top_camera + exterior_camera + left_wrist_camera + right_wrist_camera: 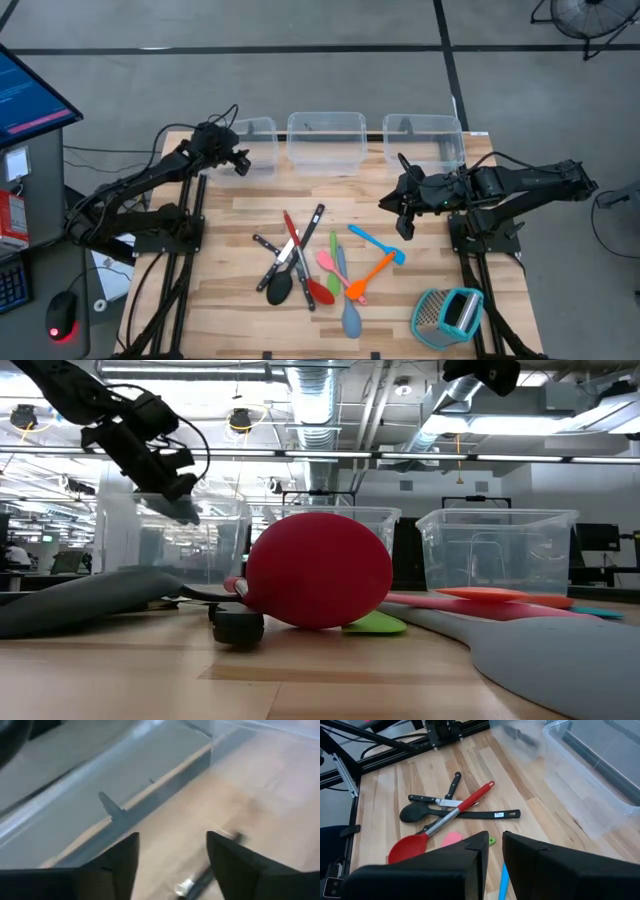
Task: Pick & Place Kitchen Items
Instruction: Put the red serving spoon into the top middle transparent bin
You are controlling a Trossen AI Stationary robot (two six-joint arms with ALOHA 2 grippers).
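While the left hand (pixel 240 163) hovers open by the left bin (pixel 256 143), the right hand (pixel 403 224), nearly closed and empty, should open wide before descending squarely over the blue spatula (pixel 377 243).

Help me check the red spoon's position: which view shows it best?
The high view: the whole red spoon shows in the pile. Right wrist view also shows it whole; low view only its bowl, close up; left wrist view, nothing.

robotics lab or workshop, exposed ceiling ducts (pixel 320 400), strip lights, grey concrete floor (pixel 300 70), monitor (pixel 30 95) beside wooden surface (pixel 250 200), floor fan (pixel 590 20)
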